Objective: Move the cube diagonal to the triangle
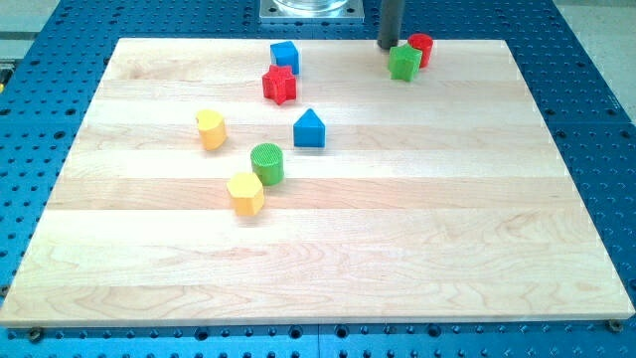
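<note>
No brand, label or writing can be read anywhere in the frame. 8 blocks lie on the wooden board (pixel 397 249): 2 blue, 2 red, 2 green, 2 yellow.

The blue cube (pixel 285 56) sits at the upper middle of the frame, touching or just beside the red star (pixel 280 86) below it. The blue triangle-topped block (pixel 309 129) stands near the centre, lower right of the star. Below it, the green cylinder (pixel 267 163) touches the yellow hexagon (pixel 244 193). A yellow heart-like block (pixel 211 129) lies at the left.

There are no fingers: the arm ends in 1 dark rod, holding nothing. My tip (pixel 389 46) rests at the upper right, just left of the green star-like block (pixel 404 63), which touches the red cylinder (pixel 420 49).
</note>
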Controlling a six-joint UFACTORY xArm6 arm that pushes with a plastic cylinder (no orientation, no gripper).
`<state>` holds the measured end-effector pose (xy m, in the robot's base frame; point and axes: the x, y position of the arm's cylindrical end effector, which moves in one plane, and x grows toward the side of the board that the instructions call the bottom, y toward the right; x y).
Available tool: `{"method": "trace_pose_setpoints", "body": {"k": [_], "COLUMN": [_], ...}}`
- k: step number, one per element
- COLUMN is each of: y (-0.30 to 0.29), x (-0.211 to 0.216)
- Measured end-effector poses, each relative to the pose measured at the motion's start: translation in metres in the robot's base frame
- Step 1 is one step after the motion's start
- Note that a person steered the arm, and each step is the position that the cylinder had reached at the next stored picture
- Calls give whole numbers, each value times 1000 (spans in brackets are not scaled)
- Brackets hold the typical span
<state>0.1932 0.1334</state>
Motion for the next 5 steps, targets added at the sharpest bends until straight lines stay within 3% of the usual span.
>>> {"method": "trace_pose_setpoints", "body": {"k": [1, 2, 4, 5], "y": [36, -2, -136, -175], "x": [28, 16, 1, 11]}}
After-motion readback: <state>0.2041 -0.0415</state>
